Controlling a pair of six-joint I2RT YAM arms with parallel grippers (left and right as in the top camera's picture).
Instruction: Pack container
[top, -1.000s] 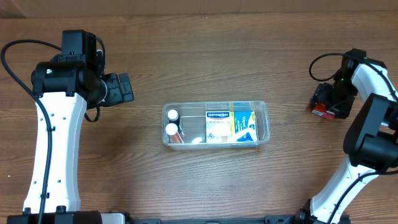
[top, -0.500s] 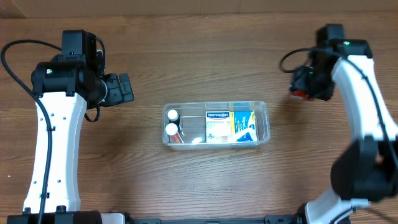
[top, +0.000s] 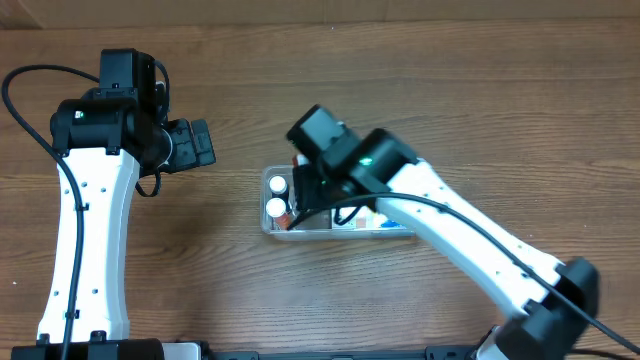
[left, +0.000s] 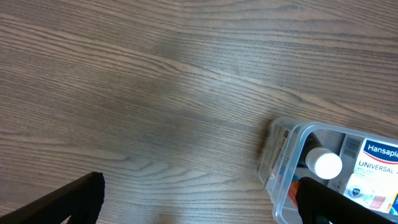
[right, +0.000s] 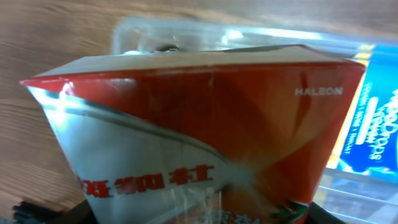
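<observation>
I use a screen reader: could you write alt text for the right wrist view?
A red and silver box fills most of the frame, close to the camera, in front of the clear container. A blue box lies inside at the right; wooden table shows at upper left.

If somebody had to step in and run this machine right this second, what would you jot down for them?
Left tool: open, empty, parked apart from the container.
Right tool: shut on a red box, over the container's bottle end.
Done: two white-capped bottles, a Hansaplast box and a blue box are inside.
Left: probably set the red box in and let go.
</observation>
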